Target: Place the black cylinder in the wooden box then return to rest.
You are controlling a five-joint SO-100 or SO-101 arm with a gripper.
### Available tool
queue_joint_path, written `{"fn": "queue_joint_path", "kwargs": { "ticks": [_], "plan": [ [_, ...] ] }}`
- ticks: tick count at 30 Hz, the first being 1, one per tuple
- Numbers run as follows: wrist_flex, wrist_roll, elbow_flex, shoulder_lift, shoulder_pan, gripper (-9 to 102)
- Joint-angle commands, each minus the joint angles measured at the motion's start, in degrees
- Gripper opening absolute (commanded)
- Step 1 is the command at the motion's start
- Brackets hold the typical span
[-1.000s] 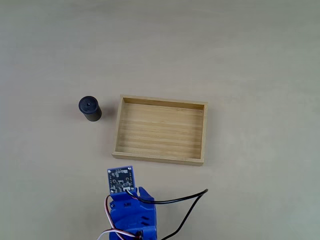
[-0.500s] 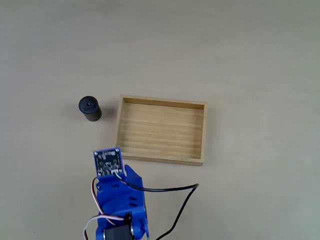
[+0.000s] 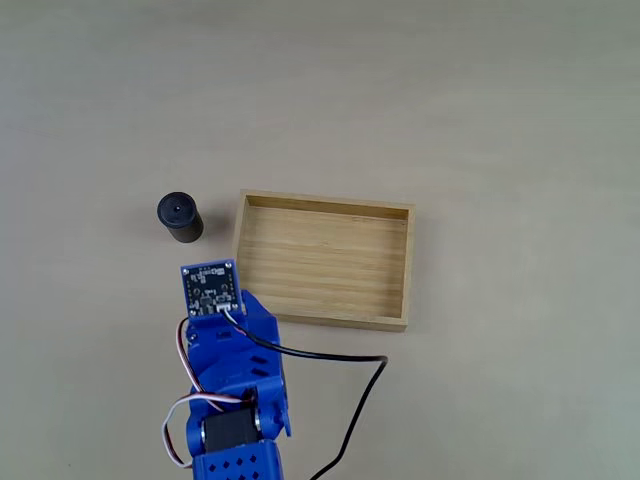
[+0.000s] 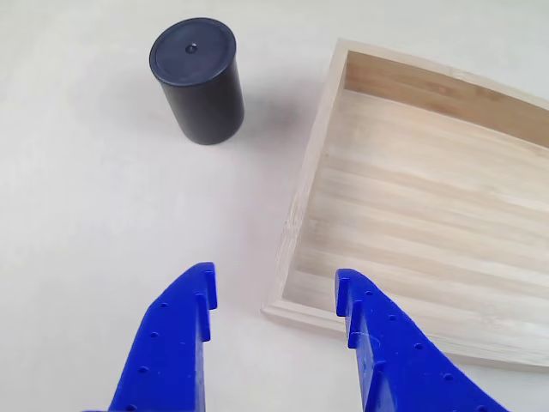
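Black cylinder (image 3: 179, 218): short, matte, upright on the desk (image 3: 500, 120); small hole at the centre of its round top. Stands just outside the wooden box, off the box's left wall in the fixed view, near that wall's upper end, with a strip of bare desk between them. In the other view (image 4: 197, 79) it sits up and left of the box's near corner.

Wooden box (image 3: 322, 260): shallow light-wood tray, low walls, planked floor, nothing inside it. Landmark for all entries. In the other view (image 4: 412, 206) its near corner lies between the two fingertips.

Gripper (image 4: 274, 296): two blue fingers parted wide, nothing between them but desk and the box's near corner; holds nothing. The left finger (image 4: 184, 318) lies off the box's left wall; the right finger (image 4: 373, 322) overlaps the box's near wall in the picture.

Arm (image 3: 232, 390): blue body, below the box's lower left corner in the fixed view.

Circuit board (image 3: 210, 287): small, dark, on the arm's tip, just left of the box's left wall.

Cables (image 3: 340, 370): one black, looping below the box; white and red ones beside the arm.

Desk: plain pale beige surface.
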Motion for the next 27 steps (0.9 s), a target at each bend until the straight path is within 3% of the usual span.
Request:
{"fn": "queue_joint_path", "kwargs": {
  "ticks": [1,27],
  "plan": [
    [-4.04,0.00,-8.35,2.64,-1.05,24],
    [-13.01,2.99,-30.23,33.49,-2.81,28]
  ]
}}
